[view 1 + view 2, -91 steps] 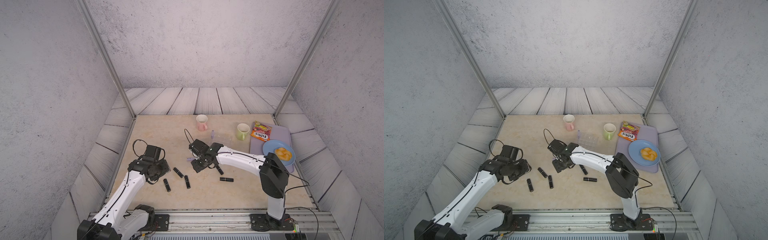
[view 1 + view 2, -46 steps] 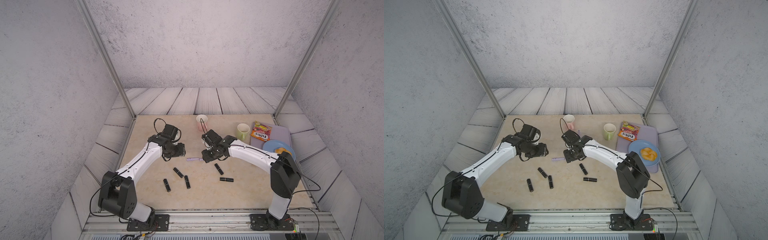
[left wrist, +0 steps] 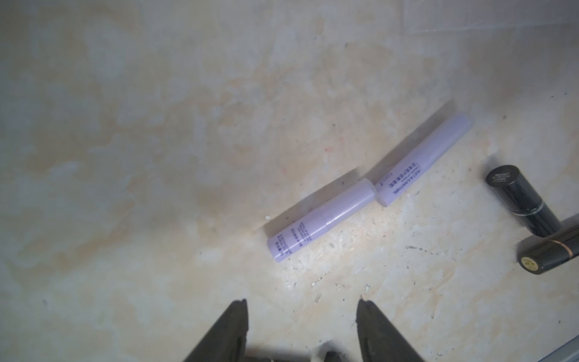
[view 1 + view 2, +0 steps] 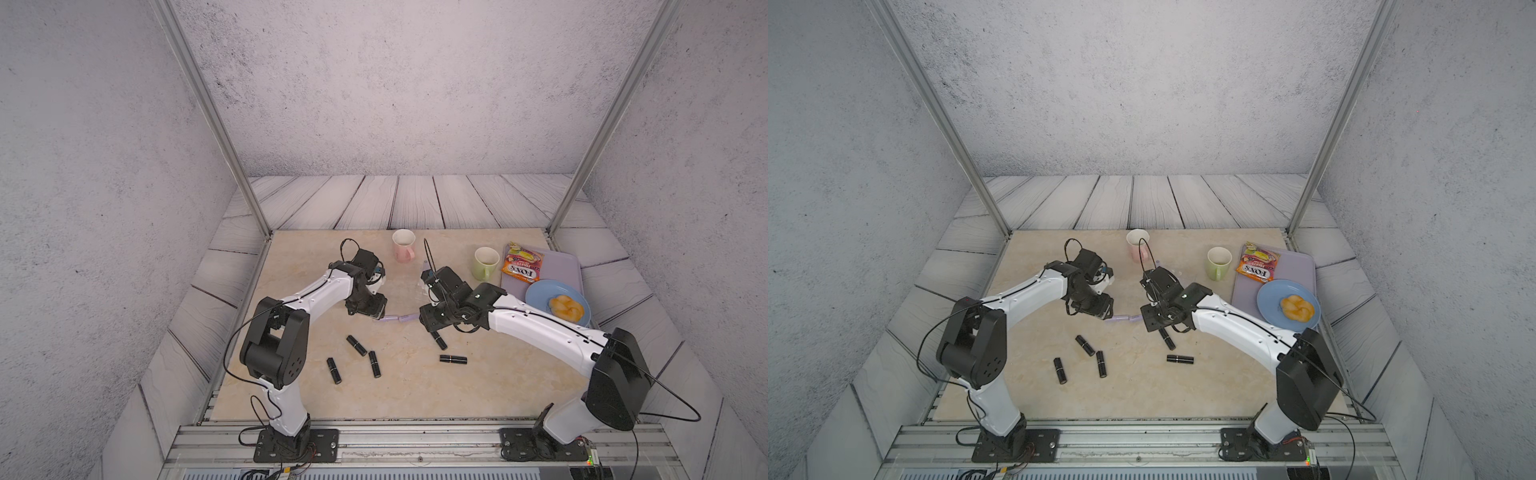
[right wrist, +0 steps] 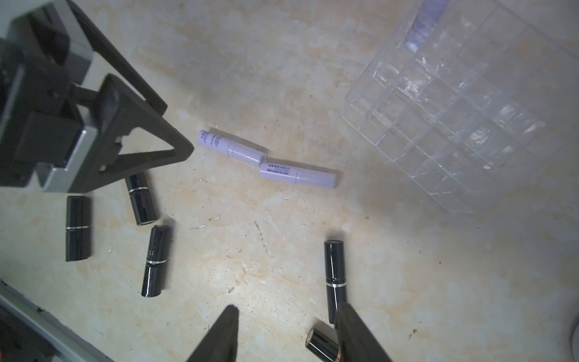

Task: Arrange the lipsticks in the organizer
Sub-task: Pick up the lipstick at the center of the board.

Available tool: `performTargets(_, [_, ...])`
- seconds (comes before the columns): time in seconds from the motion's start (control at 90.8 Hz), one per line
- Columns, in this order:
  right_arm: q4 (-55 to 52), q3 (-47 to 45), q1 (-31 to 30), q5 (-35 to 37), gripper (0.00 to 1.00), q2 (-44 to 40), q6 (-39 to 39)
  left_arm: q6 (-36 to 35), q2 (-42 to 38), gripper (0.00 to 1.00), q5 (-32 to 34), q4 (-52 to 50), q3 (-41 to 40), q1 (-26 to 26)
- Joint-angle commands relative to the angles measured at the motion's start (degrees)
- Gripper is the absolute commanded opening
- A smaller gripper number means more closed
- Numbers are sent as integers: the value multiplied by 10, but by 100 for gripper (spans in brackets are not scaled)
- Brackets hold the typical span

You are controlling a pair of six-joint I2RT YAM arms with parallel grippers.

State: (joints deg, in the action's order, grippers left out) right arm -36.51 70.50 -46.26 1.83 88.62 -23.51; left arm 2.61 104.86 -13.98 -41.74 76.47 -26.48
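1. Beige marbled tabletop between grey textured walls carries everything, and both arms reach toward its middle.
2. Two lilac lipsticks lie on the bare surface, end to end and touching at a slight angle, between the two grippers in both top views.
3. The left gripper hangs just beside one end of that pair, and the right gripper just beside the other end.
4. From the left wrist, the left gripper's jaws stand apart with nothing between them. The lilac pair lies ahead of the fingertips, not touching them.
5. From the right wrist, the right gripper's jaws are likewise parted and empty. One black tube runs behind a finger; whether they touch cannot be told.
6. Five black lipsticks lie flat: three in a loose group nearer the left arm's base, two close to the right gripper.
7. The organizer shows plainly only from the right wrist, as a clear grid of cells near the lilac pair but apart from it. A blurred lilac shape shows through its far cells.
8. The left wrist view catches two black tubes at its right edge and parts of two more at the bottom edge.
9. Only the top views show a pink mug, a green mug and a lilac tray with a snack packet and a blue plate.
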Motion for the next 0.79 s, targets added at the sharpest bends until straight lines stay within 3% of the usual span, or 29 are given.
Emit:
performTargets(0.0, [-1, -6, 2, 7, 53, -18, 4, -55, 35, 60, -23, -5, 26, -5])
performTargets(0.33, [-4, -22, 2, 7, 52, -37, 8, -79, 102, 58, -14, -25, 74, -5])
performTargets(0.782, [3, -31, 2, 7, 51, -41, 3, -77, 123, 50, -18, -19, 51, -21])
